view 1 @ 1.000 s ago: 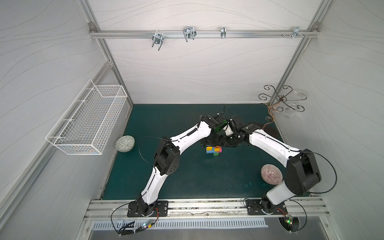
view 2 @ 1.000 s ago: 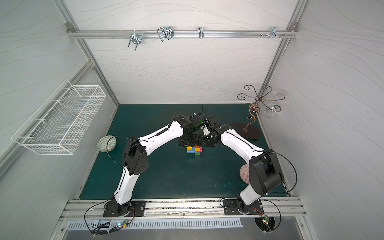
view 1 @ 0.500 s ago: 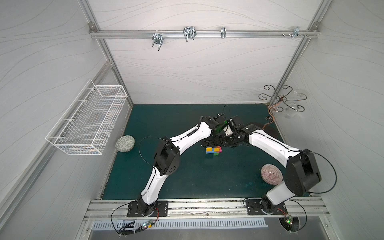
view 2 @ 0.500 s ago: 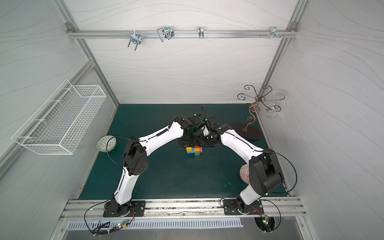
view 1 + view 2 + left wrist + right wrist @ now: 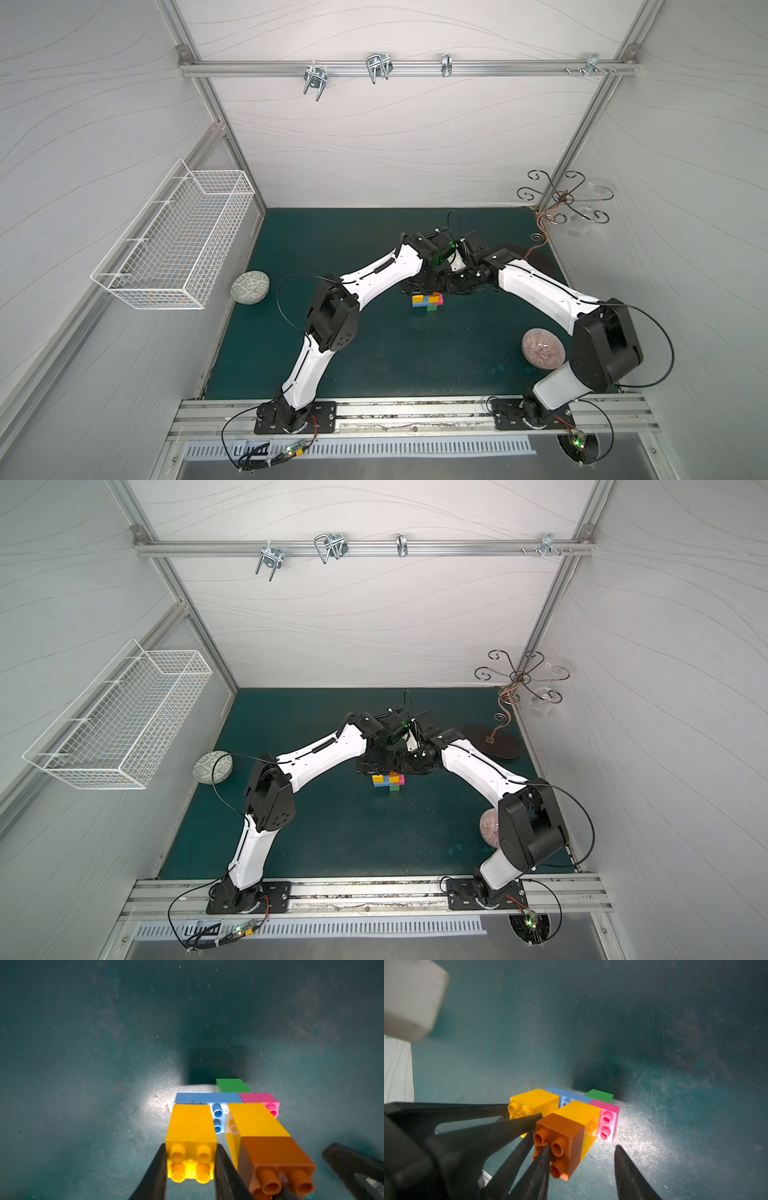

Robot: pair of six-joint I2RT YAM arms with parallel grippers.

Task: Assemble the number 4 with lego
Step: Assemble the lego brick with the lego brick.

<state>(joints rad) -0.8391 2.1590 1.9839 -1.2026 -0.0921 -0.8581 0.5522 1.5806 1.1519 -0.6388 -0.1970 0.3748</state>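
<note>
Looking in a top view, nothing has moved: the number 4 (image 5: 427,300) lies in the middle of the bench (image 5: 374,357). In the left wrist view, the left fingers (image 5: 156,1174) squeeze a yellow brick (image 5: 191,1126). In the right wrist view, the right fingers (image 5: 629,1174) stand apart by the orange brick (image 5: 560,1136), not gripping it. The shape looks almost done.

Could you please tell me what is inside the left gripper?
A yellow brick, studs toward the camera, is clamped in the left gripper. Its far end meets the blue brick; the joint itself is in view.
</note>
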